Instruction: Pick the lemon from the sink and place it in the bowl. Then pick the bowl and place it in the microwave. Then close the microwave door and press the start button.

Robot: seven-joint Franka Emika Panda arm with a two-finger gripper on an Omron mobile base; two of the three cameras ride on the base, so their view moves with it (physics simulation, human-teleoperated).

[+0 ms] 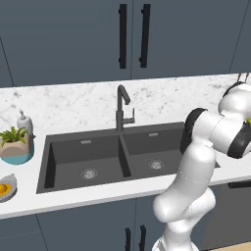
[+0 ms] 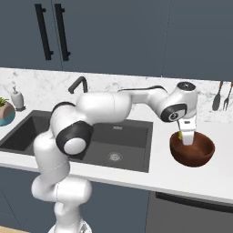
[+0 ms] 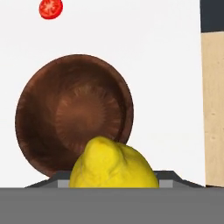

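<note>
Over the round woody bowl (image 3: 72, 113), gripper (image 2: 186, 136) clasps knobbly lemon (image 3: 113, 164).

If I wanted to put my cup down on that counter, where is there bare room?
Bare marble runs behind the sink, either side of the faucet, and along the front strip before the basins. The left end is crowded: a soap bottle, a plant pot and a fruit dish. Right of the sink, the bowl sits under the gripper holding the lemon.
</note>
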